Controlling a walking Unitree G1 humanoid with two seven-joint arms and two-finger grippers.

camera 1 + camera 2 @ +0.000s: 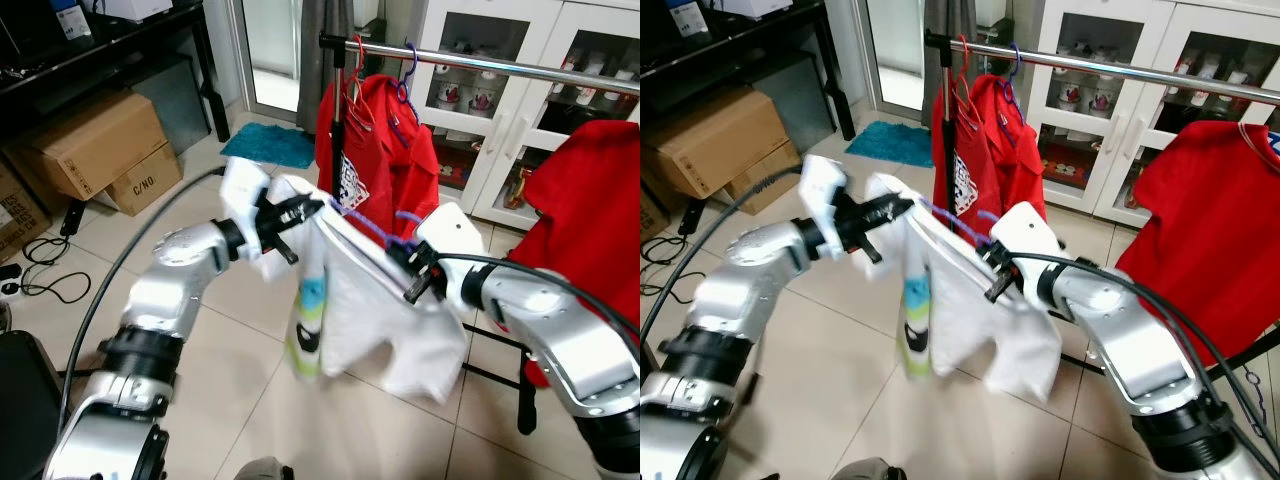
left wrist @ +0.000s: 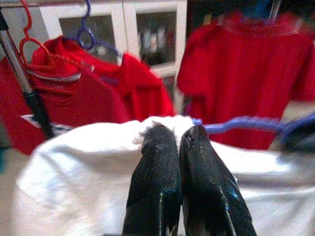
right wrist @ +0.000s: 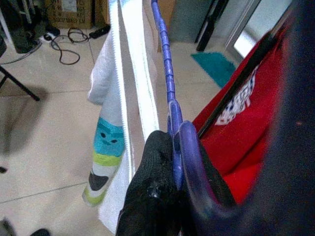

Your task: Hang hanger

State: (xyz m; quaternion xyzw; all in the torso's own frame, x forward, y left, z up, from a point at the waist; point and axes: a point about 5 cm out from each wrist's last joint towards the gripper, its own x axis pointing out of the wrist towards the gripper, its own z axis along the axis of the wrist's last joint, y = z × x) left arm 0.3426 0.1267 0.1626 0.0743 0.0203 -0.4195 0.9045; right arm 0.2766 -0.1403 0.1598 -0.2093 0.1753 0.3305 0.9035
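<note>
I hold the purple hanger (image 1: 365,228) with its soft, light white shirt (image 1: 350,310) below the rail (image 1: 520,68), left pincer (image 1: 305,210) pinching the cloth, right pincer (image 1: 410,265) pinching the stiff plastic near the hook, the better grip.

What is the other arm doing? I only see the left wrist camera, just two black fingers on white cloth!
Observer: The right gripper is shut on the purple hanger that carries the white shirt.
Operator: Where is the bar to hang it on?
Observer: The silver rail runs above and behind the shirt, in front of a white cabinet.
Operator: Is the hanger on the bar yet?
Observer: No. The hanger is well below the rail, held out between the left gripper and the right one.
Operator: What's on the floor?
Observer: A teal mat lies on the tiles by the rack's pole, and cardboard boxes sit to the robot's left.
</note>
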